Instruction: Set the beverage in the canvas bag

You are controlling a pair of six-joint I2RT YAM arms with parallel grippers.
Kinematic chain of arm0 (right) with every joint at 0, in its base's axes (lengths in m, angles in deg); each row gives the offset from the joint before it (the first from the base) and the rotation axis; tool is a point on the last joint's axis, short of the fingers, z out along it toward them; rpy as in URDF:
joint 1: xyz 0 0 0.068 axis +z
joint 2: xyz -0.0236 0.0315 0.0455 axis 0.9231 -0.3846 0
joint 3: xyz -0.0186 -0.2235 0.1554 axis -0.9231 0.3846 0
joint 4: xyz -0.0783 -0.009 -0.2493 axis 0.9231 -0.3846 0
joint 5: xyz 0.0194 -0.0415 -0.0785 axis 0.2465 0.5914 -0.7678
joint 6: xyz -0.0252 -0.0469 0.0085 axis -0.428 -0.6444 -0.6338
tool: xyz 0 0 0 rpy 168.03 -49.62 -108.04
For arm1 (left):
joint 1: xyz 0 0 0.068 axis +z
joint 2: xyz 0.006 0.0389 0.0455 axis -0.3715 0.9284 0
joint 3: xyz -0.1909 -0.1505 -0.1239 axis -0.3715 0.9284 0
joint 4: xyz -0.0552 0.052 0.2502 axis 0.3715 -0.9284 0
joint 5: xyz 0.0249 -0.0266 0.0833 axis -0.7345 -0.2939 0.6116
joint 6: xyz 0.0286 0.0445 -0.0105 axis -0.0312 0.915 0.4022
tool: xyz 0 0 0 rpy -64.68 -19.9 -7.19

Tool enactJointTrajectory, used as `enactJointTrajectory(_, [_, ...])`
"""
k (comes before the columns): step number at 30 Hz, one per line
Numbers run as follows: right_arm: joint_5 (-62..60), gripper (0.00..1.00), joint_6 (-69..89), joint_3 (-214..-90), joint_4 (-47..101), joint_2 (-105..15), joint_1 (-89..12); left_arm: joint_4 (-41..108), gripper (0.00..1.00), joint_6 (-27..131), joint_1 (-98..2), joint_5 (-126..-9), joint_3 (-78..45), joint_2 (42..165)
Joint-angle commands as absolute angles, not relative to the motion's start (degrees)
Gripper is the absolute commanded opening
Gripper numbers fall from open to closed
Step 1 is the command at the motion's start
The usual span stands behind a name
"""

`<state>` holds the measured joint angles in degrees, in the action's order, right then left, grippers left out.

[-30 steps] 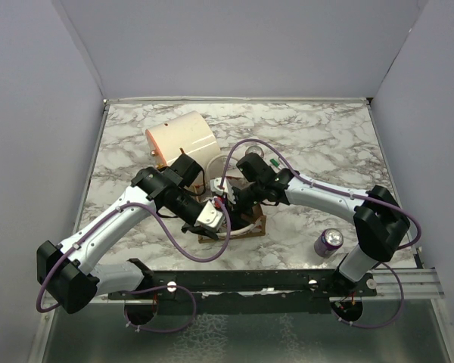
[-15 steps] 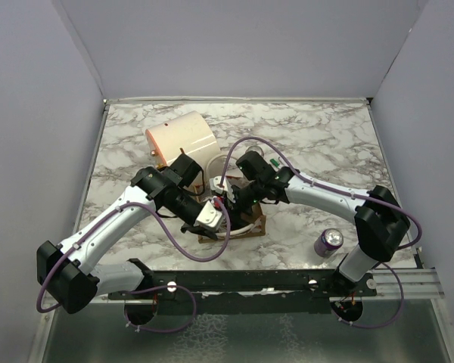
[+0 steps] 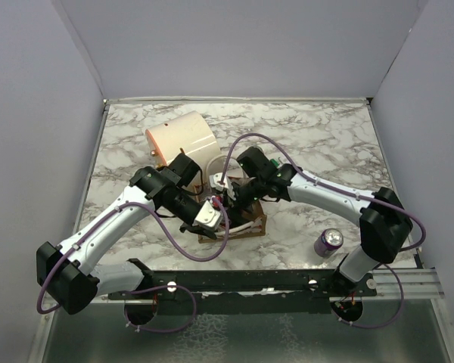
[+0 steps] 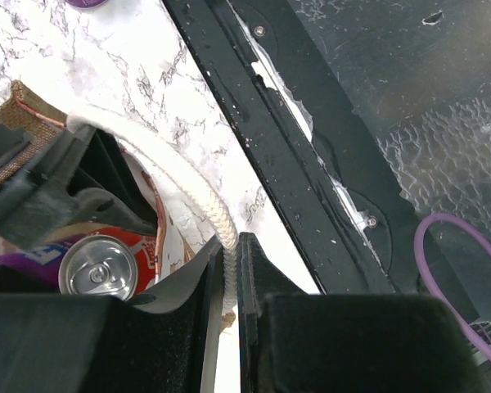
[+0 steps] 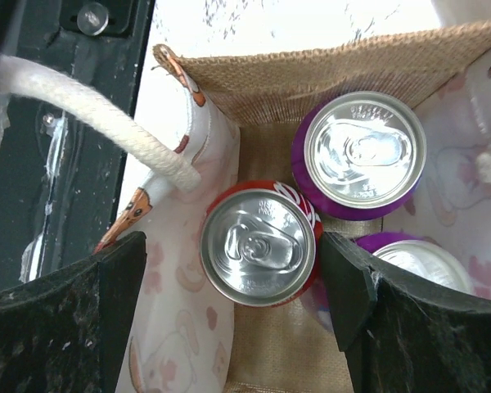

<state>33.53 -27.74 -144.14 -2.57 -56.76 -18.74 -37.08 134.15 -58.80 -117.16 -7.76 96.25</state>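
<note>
The canvas bag (image 3: pixel 250 225) stands open mid-table, its tan inside (image 5: pixel 311 70) facing up. A red beverage can (image 5: pixel 258 246) stands upright in it beside two purple cans (image 5: pixel 364 151). My right gripper (image 5: pixel 233 246) hangs open over the bag, a finger on each side of the red can and clear of it. My left gripper (image 4: pixel 231 246) is shut on the bag's white rope handle (image 4: pixel 172 176) at the near side, and the red can (image 4: pixel 98 266) shows below it. From above, the left gripper (image 3: pixel 212 214) and right gripper (image 3: pixel 231 195) meet over the bag.
A large cream cylinder (image 3: pixel 183 138) lies behind the bag on the left. Another purple can (image 3: pixel 328 242) stands on the marble table near the right arm's base. A black rail (image 4: pixel 311 164) runs along the near edge.
My right gripper's jaws have spread wider above the red can, which stays in the bag. The right wrist has risen slightly. The left arm holds still.
</note>
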Motion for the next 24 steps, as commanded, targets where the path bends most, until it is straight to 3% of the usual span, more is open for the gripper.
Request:
enactJointTrajectory(1, [39.08,0.84,-27.39,-147.18,-4.44,-52.96,-20.17,-38.46,0.13,136.62,-58.33,-119.90,-8.26,95.21])
enactJointTrajectory(12, [38.70,0.82,-26.62,-148.05,-4.32,-50.29,-23.73,-39.05,0.13,137.48,-58.28,-120.20,-8.79,95.70])
enactJointTrajectory(24, [27.74,0.82,-28.81,-148.59,-5.68,-47.03,-27.04,-39.11,0.14,137.26,-58.28,-120.26,-9.52,95.68])
